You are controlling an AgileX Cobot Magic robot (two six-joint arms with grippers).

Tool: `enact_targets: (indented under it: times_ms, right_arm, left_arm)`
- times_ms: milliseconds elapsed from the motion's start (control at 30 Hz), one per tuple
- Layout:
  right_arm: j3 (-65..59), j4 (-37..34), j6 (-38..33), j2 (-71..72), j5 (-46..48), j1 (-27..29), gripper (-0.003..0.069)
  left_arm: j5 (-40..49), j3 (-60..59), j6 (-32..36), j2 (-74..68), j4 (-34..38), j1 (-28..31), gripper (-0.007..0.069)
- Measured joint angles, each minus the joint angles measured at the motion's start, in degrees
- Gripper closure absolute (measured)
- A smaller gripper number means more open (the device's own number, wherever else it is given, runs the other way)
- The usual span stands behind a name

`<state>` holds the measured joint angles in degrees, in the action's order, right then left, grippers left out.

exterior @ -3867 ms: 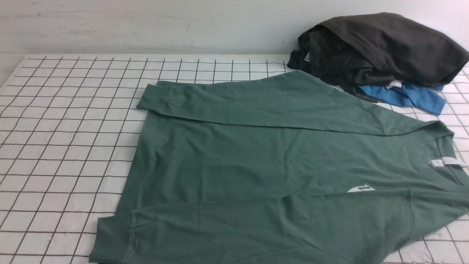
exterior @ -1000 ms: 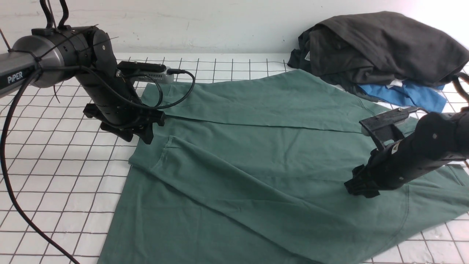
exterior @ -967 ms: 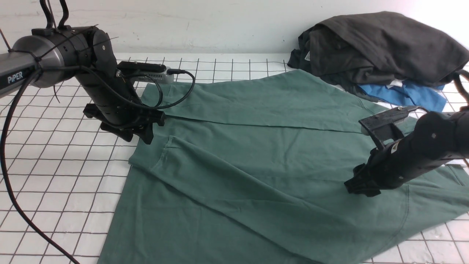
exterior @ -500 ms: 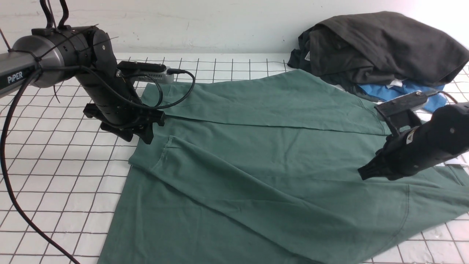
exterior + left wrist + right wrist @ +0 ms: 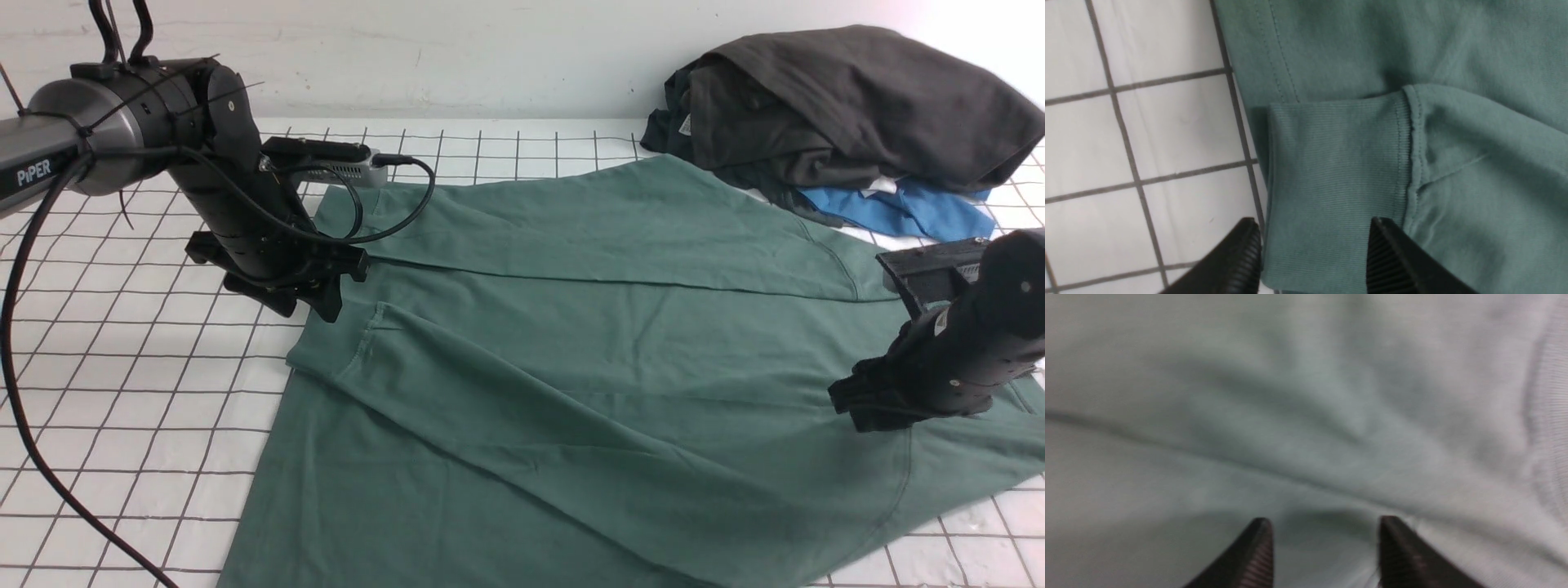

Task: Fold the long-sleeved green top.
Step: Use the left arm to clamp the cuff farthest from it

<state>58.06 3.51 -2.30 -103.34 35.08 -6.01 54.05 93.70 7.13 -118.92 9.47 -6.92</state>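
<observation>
Gaping, the left gripper (image 5: 1314,228) hangs over the green long-sleeved top's (image 5: 571,367) cuff (image 5: 1331,163).

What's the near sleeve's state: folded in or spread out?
Folded in: near sleeve lies diagonally across the green top, cuff by left gripper.

dark charcoal garment (image 5: 849,106) heaped at the far right of the counter (image 5: 122,392), against the white wall (image 5: 490,49). bright blue garment (image 5: 906,214) pokes out under its near edge. counter surface: white, dark grid lines.
</observation>
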Motion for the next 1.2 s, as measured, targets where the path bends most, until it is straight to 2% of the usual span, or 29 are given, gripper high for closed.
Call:
enact_targets:
  times_ms: [33, 100, 200, 267, 300, 333, 367, 433, 633, 767, 933, 967, 1033, 1100, 1167, 1200]
  right_arm:
    - [0.0, 0.4, 0.0, -1.2, -0.8, 0.1, 0.0256]
    - [0.3, 0.5, -0.2, -1.5, -1.4, 0.1, 0.0272]
    - [0.5, 0.3, -0.3, -1.7, -1.4, 0.0, 0.0368]
    - [0.4, 0.1, -0.4, -1.3, -1.4, 0.0, 0.0540]
    - [0.4, 0.3, -0.4, -1.0, -1.1, 0.0, 0.0594]
    - [0.4, 0.3, -0.4, -0.9, -1.0, 0.0, 0.0601]
    - [0.4, 0.6, -0.5, 0.4, -0.8, 0.0, 0.0647]
    - [0.4, 1.7, -0.5, 2.1, -0.5, 0.0, 0.0664]
    - [0.4, 4.3, 3.1, 4.4, 2.4, 0.0, 0.0670]
    - [0.4, 4.2, 5.6, 3.9, 4.2, 0.0, 0.0617]
    - [0.4, 3.8, 9.0, 1.1, 3.4, 0.1, 0.0373]
    - [0.4, 3.8, 9.1, 1.0, 3.4, 0.1, 0.0364]
    - [0.4, 3.7, 11.5, -1.0, 3.2, 0.1, 0.0289]
    - [0.5, 3.5, 12.2, -1.4, 2.5, 0.1, 0.0301]
    - [0.5, 3.4, 12.4, -1.5, 1.8, 0.1, 0.0368]
    - [0.5, 3.2, 12.5, -1.7, 1.2, 0.1, 0.0440]
  left_arm:
    - [0.0, 0.0, 0.0, 0.0, 0.0, 0.0, 0.0293]
    - [0.1, 0.0, 0.0, 0.0, 0.0, 0.0, 0.0293]
    - [0.3, 0.0, 0.1, 0.0, 0.0, 0.0, 0.0293]
    - [0.3, 0.0, 0.1, 0.0, 0.0, 0.0, 0.0293]
    - [0.3, 0.0, 0.2, 0.0, 0.0, 0.0, 0.0293]
    - [0.3, 0.0, 0.2, 0.0, 0.0, 0.0, 0.0293]
    - [0.3, 0.0, 0.3, 0.0, 0.0, 0.0, 0.0293]
    - [0.3, 0.0, 0.4, 0.0, 0.0, 0.0, 0.0293]
    - [0.9, 0.0, 1.1, 0.0, 0.0, 0.0, 0.0293]
    - [-0.5, 0.0, 2.6, -1.0, 0.1, 0.0, 0.0279]
    - [-2.3, 0.0, 3.8, -3.9, 1.3, 0.0, 0.0242]
    - [-2.3, 0.0, 3.9, -4.0, 1.4, 0.0, 0.0242]
    - [-3.3, 0.0, 5.3, -4.3, 3.7, 0.0, 0.0252]
    - [-3.6, 0.0, 6.6, -4.5, 5.0, 0.0, 0.0277]
    - [-4.1, 0.0, 7.9, -4.7, 6.8, 0.0, 0.0325]
    - [-4.6, 0.0, 8.5, -4.7, 7.5, 0.0, 0.0360]
